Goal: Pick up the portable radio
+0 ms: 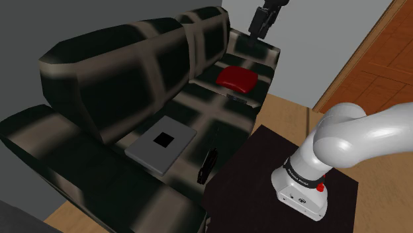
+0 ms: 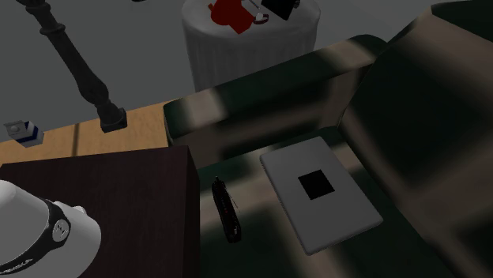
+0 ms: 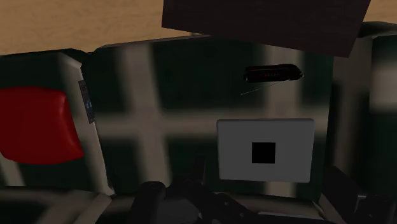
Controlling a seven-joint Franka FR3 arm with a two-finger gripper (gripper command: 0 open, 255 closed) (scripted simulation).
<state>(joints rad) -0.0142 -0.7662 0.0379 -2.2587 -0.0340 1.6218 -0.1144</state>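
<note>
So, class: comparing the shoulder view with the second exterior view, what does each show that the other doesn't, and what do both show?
Shoulder view, not the second: a red cushion on the sofa's far seat, and the claw up near the sofa's far end. Second exterior view, not the shoulder: a round white table with red and black things on top, a dark post and a small box on the floor. Both: the dark sofa, the grey slab with a black square, the slim black radio beside it, the dark stand and the white arm.
</note>
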